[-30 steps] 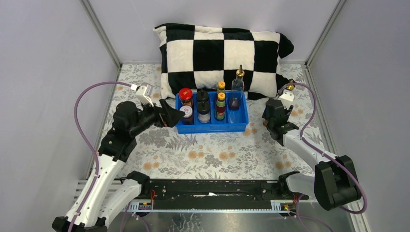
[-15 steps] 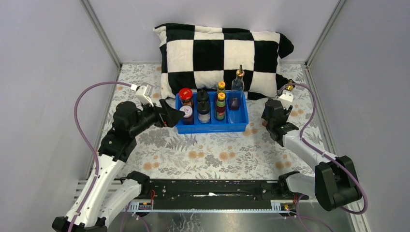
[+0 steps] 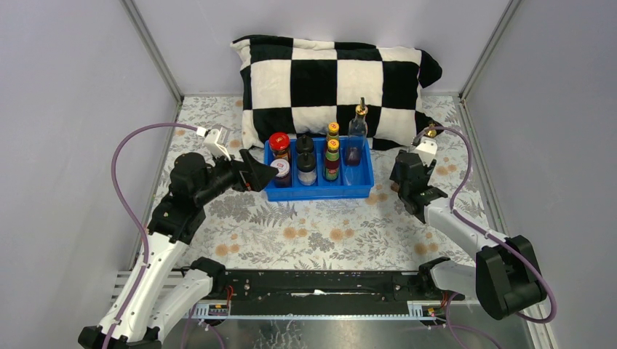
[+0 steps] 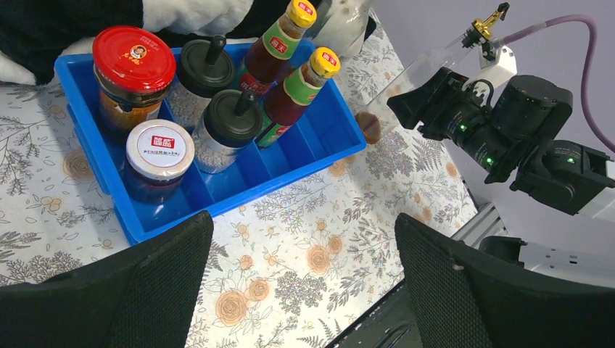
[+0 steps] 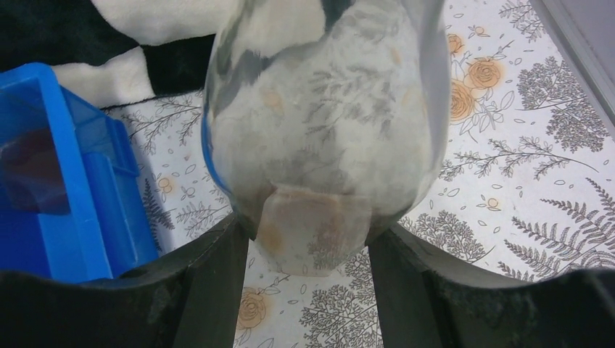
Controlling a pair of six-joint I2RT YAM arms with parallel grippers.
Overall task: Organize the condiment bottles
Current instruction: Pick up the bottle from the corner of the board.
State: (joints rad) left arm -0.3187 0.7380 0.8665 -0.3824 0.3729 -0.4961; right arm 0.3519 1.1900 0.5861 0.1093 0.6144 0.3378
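Seven condiment bottles stand in the blue tray [image 3: 320, 193]: a red-lidded jar [image 3: 279, 142], a white-lidded jar [image 3: 281, 169], two black-capped jars [image 3: 306, 164], two yellow-capped sauce bottles [image 3: 332, 150] and a gold-spouted glass bottle [image 3: 357, 125]. A second clear glass bottle [image 5: 326, 130] hangs tilted over the cloth right of the tray, its gold spout [image 3: 431, 131] pointing up, and my right gripper [image 3: 411, 180] is shut on it. My left gripper [image 3: 252, 172] stands open beside the tray's left end, near the white-lidded jar [image 4: 159, 148], with nothing between its fingers [image 4: 109, 290].
A black-and-white chequered pillow [image 3: 335, 73] lies against the back wall, right behind the tray. The floral cloth [image 3: 320, 233] covers the table. Grey walls close in on both sides. The tray's right wall [image 5: 80, 217] stands close to the held bottle.
My right gripper has shifted a little to the left with the glass bottle, closer to the tray. The left arm has not moved.
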